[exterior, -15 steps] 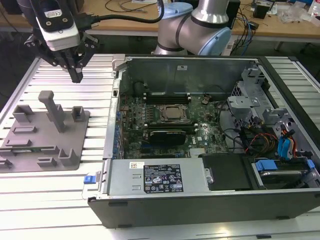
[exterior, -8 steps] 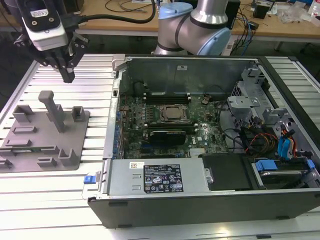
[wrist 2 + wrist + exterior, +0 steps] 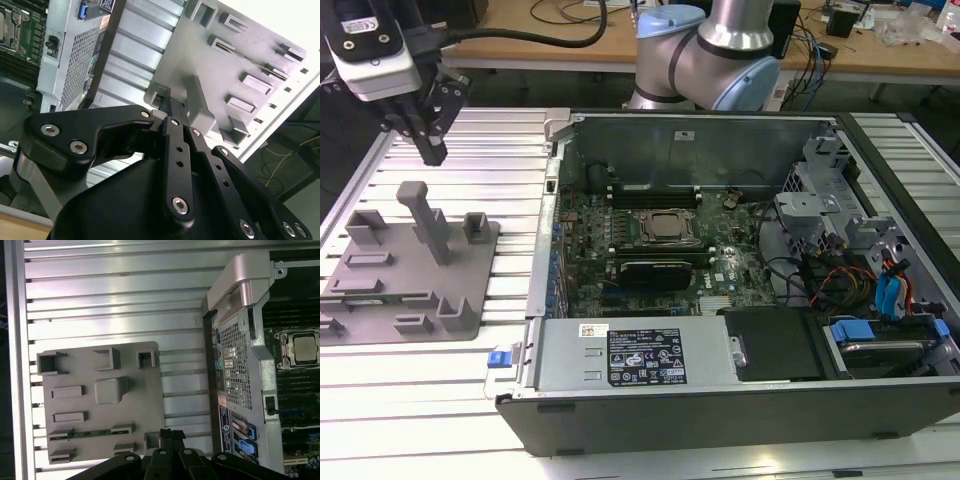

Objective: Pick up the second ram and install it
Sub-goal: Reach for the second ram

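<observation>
The second ram (image 3: 90, 432) is a thin green stick lying edge-up in a long slot of the grey tray (image 3: 145, 395). In the exterior view it shows as a dark strip (image 3: 382, 298) near the tray's front. My gripper (image 3: 432, 150) hangs shut high above the edge of the tray (image 3: 470, 290) on the case's side, with nothing between its fingers. In the first wrist view the black fingertips (image 3: 167, 436) are pressed together over the tray's edge. The second wrist view shows the gripper (image 3: 172, 106) on the case's side of the post (image 3: 200, 105).
The open computer case (image 3: 720, 390) lies to the exterior view's right of the tray. Its motherboard carries the silver-capped processor (image 3: 665, 228) and long black memory slots (image 3: 655, 192) behind it. The ribbed metal table (image 3: 490, 140) runs under everything. The arm's base (image 3: 705, 60) stands behind the case.
</observation>
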`<state>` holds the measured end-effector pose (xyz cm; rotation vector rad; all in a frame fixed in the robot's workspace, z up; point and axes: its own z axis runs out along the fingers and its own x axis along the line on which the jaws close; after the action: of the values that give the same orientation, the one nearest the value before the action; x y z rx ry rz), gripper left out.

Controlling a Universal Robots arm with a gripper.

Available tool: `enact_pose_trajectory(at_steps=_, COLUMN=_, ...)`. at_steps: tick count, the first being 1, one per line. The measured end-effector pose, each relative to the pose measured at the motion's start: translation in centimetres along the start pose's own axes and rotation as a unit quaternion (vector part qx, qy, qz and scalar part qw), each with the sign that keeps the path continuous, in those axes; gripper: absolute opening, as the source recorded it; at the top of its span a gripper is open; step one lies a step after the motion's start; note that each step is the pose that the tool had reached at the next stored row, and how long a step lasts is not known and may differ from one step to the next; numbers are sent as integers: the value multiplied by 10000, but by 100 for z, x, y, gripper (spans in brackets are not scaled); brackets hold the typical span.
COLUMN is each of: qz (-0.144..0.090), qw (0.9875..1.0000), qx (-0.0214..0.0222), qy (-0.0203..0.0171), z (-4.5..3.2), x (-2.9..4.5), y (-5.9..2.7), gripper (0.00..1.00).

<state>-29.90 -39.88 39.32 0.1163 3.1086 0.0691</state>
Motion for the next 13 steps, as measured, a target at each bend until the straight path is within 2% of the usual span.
enact_pose_trajectory(at_steps=9, qz=0, qw=10000, qx=0, qy=-1, z=-4, x=246, y=-18, gripper=8)
enact_pose_trajectory(at_steps=13, qz=0, qw=10000, qx=0, qy=-1, z=53, x=441, y=-36, gripper=8)
